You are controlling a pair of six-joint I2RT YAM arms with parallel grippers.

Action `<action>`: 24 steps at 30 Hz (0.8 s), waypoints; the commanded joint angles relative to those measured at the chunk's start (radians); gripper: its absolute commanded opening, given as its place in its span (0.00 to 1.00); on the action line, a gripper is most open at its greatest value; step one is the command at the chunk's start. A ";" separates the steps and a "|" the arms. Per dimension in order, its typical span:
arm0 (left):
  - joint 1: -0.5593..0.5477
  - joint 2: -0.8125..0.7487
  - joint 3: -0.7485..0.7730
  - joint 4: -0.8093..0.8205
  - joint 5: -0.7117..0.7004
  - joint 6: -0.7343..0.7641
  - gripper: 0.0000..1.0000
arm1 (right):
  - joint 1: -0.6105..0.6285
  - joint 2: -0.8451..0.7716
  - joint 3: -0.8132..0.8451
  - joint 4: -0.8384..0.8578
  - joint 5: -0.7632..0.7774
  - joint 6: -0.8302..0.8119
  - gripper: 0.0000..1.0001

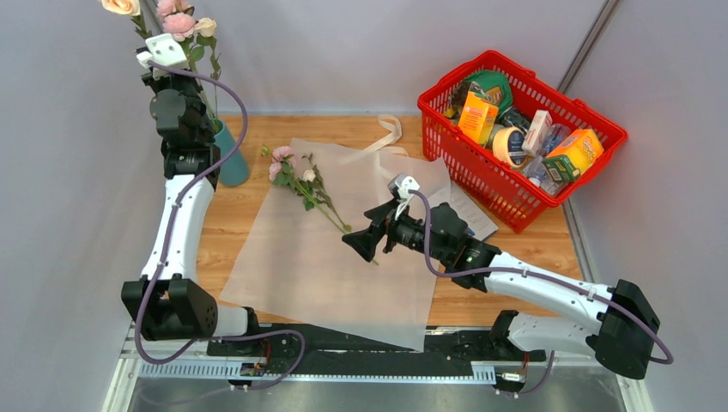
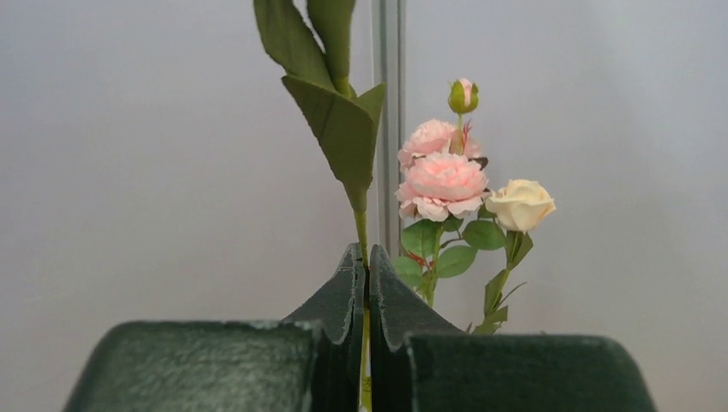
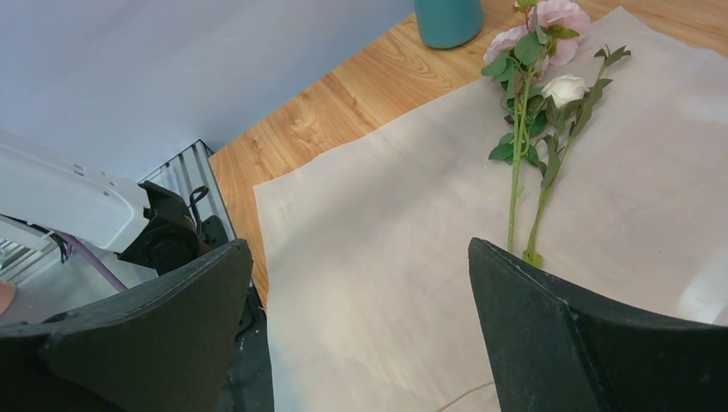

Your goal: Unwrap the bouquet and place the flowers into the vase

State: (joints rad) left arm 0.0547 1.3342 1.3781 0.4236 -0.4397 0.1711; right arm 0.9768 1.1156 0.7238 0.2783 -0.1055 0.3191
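Wooden tabletop (image 1: 223, 215) carries flattened white paper (image 1: 343, 257), where pink and cream flowers (image 1: 296, 176) lie on thin leafy stems. Raised near the teal vase (image 1: 232, 163), the left gripper (image 2: 367, 275) pinches another green stem (image 2: 361, 227); the right gripper (image 3: 359, 245) gapes wide by the stem ends.

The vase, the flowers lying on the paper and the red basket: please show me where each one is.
vase (image 1: 230, 163): top external view, on its teal side wall.
flowers on the paper (image 1: 311, 184): top external view, on the leafy stems.
red basket (image 1: 472, 172): top external view, on its near mesh wall.
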 commanded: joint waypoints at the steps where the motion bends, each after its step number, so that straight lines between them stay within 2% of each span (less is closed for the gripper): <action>1: 0.010 0.049 0.006 0.012 0.045 0.021 0.00 | 0.003 -0.030 -0.011 0.007 0.026 -0.017 1.00; 7: 0.014 0.117 -0.042 -0.026 0.073 -0.016 0.00 | 0.003 -0.022 -0.004 -0.005 0.027 -0.020 1.00; 12: 0.016 0.180 -0.019 -0.164 0.073 -0.051 0.00 | 0.003 0.004 0.017 -0.022 0.027 -0.029 1.00; 16: 0.023 0.246 0.035 -0.284 0.039 -0.093 0.05 | 0.003 0.007 0.028 -0.028 0.000 -0.028 1.00; 18: 0.023 0.258 0.071 -0.345 0.026 -0.108 0.13 | 0.003 0.009 0.020 -0.028 0.015 -0.034 1.00; 19: 0.022 0.260 0.094 -0.377 0.024 -0.114 0.28 | 0.003 0.009 0.017 -0.027 0.029 -0.035 1.00; 21: 0.022 0.250 0.107 -0.396 0.042 -0.137 0.44 | 0.002 0.010 0.009 -0.028 0.050 -0.032 1.00; 23: 0.023 0.235 0.124 -0.446 0.062 -0.156 0.57 | 0.002 0.009 0.006 -0.028 0.064 -0.025 1.00; 24: 0.022 0.223 0.134 -0.471 0.064 -0.175 0.61 | 0.002 0.012 0.008 -0.028 0.066 -0.023 1.00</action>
State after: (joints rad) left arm 0.0708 1.6192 1.4258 0.0414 -0.3912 0.0639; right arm 0.9768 1.1263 0.7185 0.2325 -0.0738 0.3016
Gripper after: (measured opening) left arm 0.545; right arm 0.998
